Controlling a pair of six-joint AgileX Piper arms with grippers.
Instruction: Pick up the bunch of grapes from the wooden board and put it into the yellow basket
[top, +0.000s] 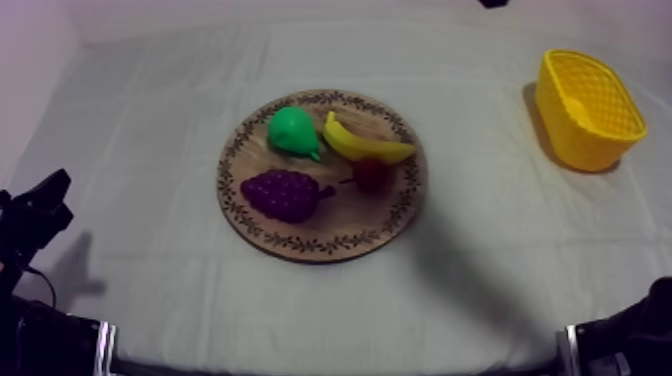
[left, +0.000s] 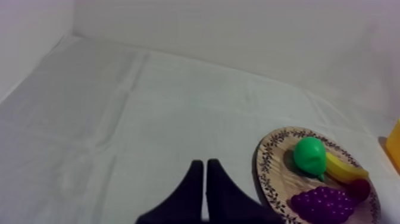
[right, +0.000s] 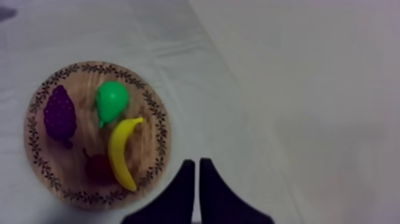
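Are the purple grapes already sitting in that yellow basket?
No, the bunch of grapes lies on the wooden board near the pear, well apart from the yellow basket.

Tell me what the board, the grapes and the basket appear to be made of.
Round board: wood, going by its brown streaky grain; matt, with a dark leafy pattern on the rim. Bunch of grapes: probably moulded plastic, uniform purple, bumpy surface. Yellow basket: likely plastic, one even colour, lattice walls.
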